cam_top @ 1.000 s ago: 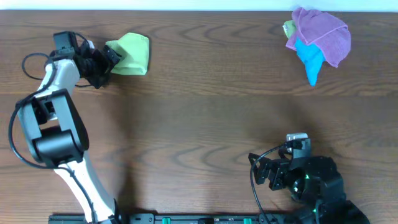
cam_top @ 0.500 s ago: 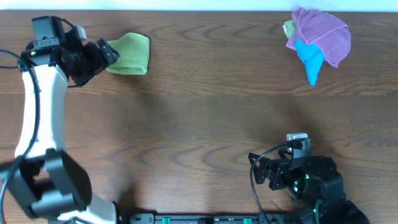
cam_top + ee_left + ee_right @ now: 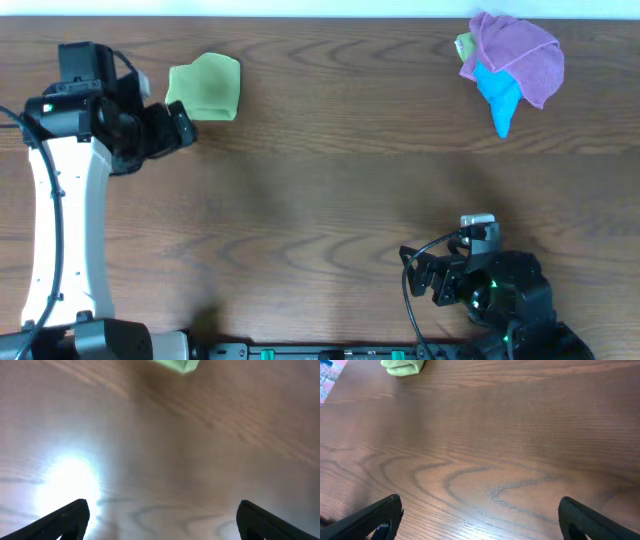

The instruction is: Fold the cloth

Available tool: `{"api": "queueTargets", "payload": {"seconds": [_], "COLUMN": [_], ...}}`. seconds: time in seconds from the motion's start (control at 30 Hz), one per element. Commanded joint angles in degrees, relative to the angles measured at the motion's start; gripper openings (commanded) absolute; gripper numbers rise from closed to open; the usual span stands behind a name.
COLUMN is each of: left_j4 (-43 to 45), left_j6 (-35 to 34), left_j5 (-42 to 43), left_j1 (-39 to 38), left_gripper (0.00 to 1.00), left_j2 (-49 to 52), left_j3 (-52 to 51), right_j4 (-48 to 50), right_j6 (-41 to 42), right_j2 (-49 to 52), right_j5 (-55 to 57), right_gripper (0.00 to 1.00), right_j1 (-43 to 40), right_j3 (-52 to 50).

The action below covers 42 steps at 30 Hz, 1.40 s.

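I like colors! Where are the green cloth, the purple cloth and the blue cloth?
green cloth (image 3: 205, 88), overhead view, its middle.
purple cloth (image 3: 525, 50), overhead view, its middle.
blue cloth (image 3: 498, 96), overhead view, near its lower end.

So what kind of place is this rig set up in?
Probably a lab or data-collection bench: a wood-grain table carries the left arm and right arm, one folded green cloth, and a heap of purple, blue and green cloths in the far corner.
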Motion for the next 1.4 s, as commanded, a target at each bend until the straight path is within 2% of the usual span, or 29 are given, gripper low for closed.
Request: {"api": "queueTargets", "payload": {"seconds": [0.0,0.3,0.53,0.73,0.93,1.37], "left_j4": [-1.6,1.4,17.7,31.8,40.8,42.5], "left_j6": [6.6,8.4,8.2,8.3,8.9,14.7], "left_j5": [0.6,0.9,3.1,1.5,-4.0,-7.6], "left_j1": [-1.0,-5.1,-6.1,-6.1,-6.1,-6.1], "left_gripper": [0.95,0.95,0.95,0.95,0.95,0.95], "left_j2": [-0.5,-0.7,-8.7,-22.5,-37.7,-70.9], "left_j3": [0.4,-5.5,-21.0,-35.5,-47.8,-70.8], "right_j4": [0.1,0.1,0.1,0.1,0.1,0.1], "right_j6": [1.0,1.0,1.0,1.0,1.0,1.0], "right_j2": [-0.3,-0.3,-0.3,-0.3,-0.3,-0.3], "right_j5": [0.0,0.0,0.0,0.0,0.0,0.0], "right_gripper": [0.99,0.99,0.99,0.99,0.99,0.99], "right_j1": [-0.6,-0.6,-0.6,-0.6,-0.6,-0.6], "right_j3": [-0.1,-0.1,-0.1,-0.1,-0.1,-0.1]}}
